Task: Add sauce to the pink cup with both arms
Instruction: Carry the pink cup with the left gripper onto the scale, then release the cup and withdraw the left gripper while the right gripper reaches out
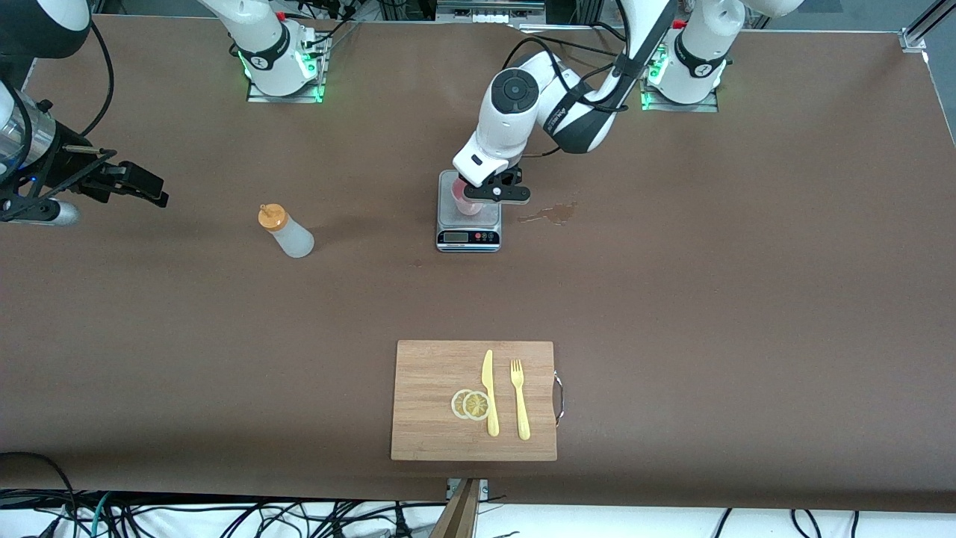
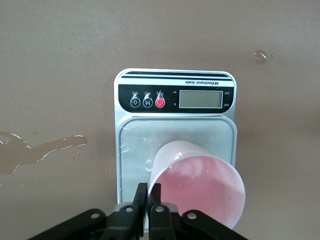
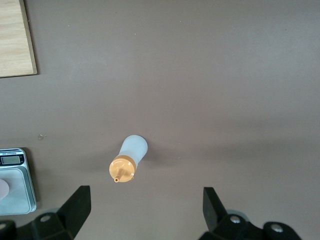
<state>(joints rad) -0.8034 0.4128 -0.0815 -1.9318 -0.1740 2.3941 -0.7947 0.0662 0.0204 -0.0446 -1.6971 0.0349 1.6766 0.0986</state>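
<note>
— where's the left claw [image 2: 148, 197] right now?

— i have it low over the scale [image 1: 468, 221], at the pink cup [image 2: 200, 187]. from the left wrist view its fingers look pressed together at the cup's rim, so i read it as pinching the cup wall, though the contact itself is half hidden. the cup stands upright on the scale's platform, and it looks to have something pink in it.

— and the right claw [image 3: 145, 205]?

— up in the air at the right arm's end of the surface [image 1: 672, 299], spread wide, nothing in it. in the right wrist view the sauce [image 3: 129, 159] sits between the two fingers but well below them. it stands upright on the surface, orange cap on, beside the scale toward the right arm's end, well apart from it.

— so which step are we in?

— i'd say the cup is being let go and the bottle is standing on the surface. next i'd want the left claw opened wider and drawn back from the cup, with the bottle left where it stands.

— anything else around?

— a wet spill [image 1: 554, 214] just beside the scale.
</note>
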